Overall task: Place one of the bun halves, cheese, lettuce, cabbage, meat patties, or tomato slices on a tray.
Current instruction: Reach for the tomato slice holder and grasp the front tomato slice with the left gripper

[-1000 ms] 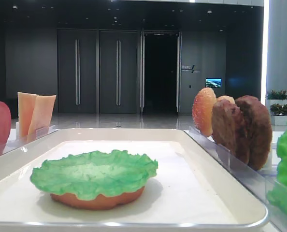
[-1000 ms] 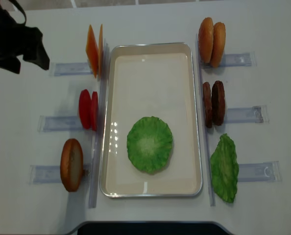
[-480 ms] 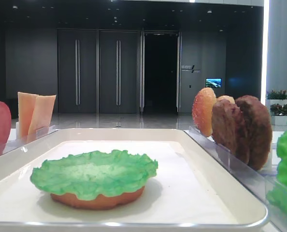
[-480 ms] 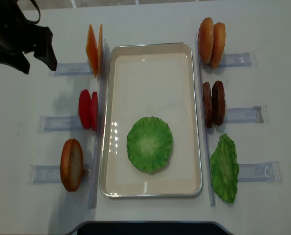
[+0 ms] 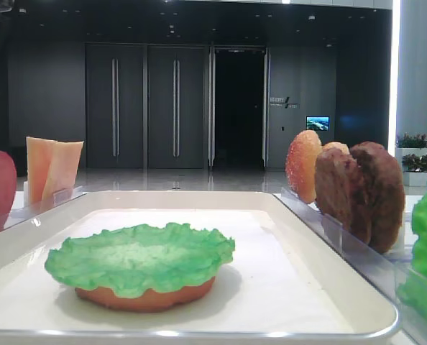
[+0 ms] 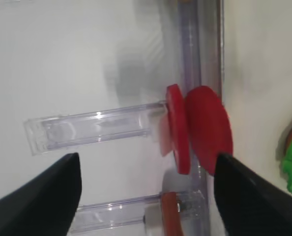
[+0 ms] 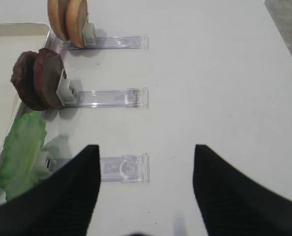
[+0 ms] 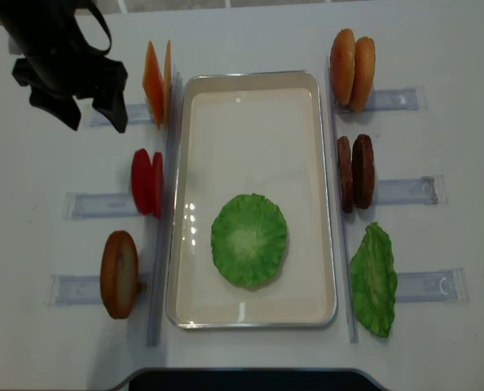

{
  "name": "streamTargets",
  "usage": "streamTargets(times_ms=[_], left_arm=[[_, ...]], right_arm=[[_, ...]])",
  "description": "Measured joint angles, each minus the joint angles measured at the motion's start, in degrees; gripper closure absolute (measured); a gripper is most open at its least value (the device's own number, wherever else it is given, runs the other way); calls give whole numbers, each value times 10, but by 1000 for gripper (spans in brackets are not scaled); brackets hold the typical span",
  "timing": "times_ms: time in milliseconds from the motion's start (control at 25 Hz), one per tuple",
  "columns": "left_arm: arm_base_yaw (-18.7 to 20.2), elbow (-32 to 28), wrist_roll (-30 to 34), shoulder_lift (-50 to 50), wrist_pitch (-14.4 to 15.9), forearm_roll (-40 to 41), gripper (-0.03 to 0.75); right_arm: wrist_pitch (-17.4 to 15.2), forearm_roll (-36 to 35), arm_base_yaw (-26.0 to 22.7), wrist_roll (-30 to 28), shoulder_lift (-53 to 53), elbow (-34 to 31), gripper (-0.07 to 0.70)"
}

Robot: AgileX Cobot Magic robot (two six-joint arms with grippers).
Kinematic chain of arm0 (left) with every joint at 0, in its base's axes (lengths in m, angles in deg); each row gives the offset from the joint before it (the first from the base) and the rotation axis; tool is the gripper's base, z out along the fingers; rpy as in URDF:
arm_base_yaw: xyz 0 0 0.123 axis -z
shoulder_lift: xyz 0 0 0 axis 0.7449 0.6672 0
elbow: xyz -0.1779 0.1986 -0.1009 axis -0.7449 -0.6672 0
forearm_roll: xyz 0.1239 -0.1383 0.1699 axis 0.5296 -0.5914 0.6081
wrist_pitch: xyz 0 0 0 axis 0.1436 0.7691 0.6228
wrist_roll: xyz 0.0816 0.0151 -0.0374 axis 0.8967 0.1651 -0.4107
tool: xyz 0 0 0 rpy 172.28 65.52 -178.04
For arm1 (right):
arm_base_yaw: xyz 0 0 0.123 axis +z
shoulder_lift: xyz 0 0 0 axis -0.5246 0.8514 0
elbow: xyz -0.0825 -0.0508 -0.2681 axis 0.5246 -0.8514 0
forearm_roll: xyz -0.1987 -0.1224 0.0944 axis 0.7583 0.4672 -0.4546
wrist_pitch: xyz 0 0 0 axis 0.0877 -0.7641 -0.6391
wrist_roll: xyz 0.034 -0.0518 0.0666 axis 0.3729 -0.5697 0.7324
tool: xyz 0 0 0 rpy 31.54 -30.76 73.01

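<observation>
Near edge of the counter (image 8: 30, 342), overhead view: the white tray (image 8: 250, 319) lies lengthwise down the middle. On its near half a lettuce leaf (image 8: 248, 240) covers a flat bun half (image 5: 145, 298); the far half of the tray is bare.

Left of the tray, near to far, each upright in a clear holder (image 8: 91, 205): one bun half (image 8: 119, 274), two tomato slices (image 8: 147, 182), two cheese slices (image 8: 156, 82). Right of the tray: a second lettuce leaf (image 8: 373, 279), two meat patties (image 8: 355, 172), two more bun halves (image 8: 352, 68).

Left gripper (image 8: 85, 112): released, jaws spread wide, holding nothing. It hangs over the far left of the counter, just left of the cheese and beyond the tomato slices; its wrist camera looks down on the tomato pair. Right gripper (image 7: 145, 196): also spread and empty, over the bare counter to the right of the near lettuce holder.

Risks, as judged: the tomato slices stand face to face and touching, so a wide grip may take both, or nudge the second one over. Their holder ends against the tray rim, so a jaw coming down on that side could strike the rim or shift the tray.

Room: open counter left of the holders allows an approach from that side; the bare far half of the tray gives space for a drop.
</observation>
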Motion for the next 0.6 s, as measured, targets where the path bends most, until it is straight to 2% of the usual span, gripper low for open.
streamTargets(times_ms=[360, 600], left_arm=[[91, 0, -91, 6, 0, 0, 72], [117, 1, -117, 24, 0, 0, 72]], right_arm=[[0, 0, 0, 0, 0, 0, 206], [0, 0, 0, 0, 0, 0, 206]])
